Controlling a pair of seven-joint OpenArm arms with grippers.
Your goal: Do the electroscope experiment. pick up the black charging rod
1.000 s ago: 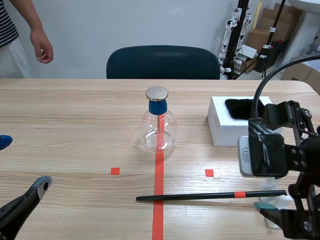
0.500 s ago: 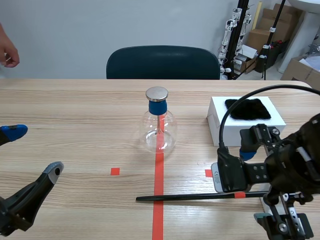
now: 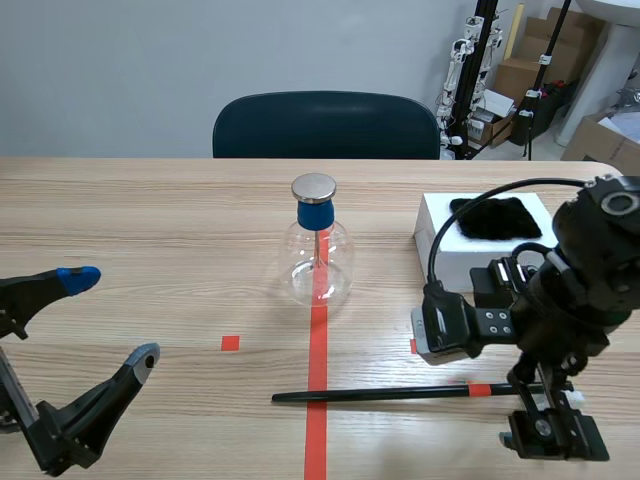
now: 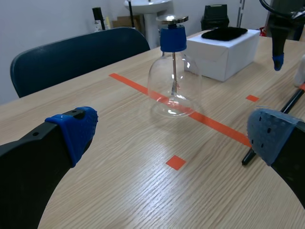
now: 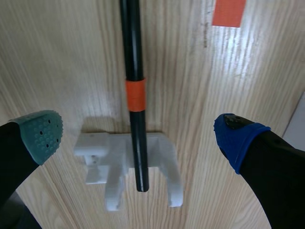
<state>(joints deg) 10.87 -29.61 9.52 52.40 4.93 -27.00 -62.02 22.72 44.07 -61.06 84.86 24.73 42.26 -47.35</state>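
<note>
Box (image 3: 440,268) right of flask (image 3: 318,262); rod (image 3: 390,394) before both, end apparently on stand (image 5: 162,157).

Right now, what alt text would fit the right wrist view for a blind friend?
A black rod with an orange band lies on a wooden table, its end resting on a small white stand. The right gripper hangs open above, a finger either side.
</note>
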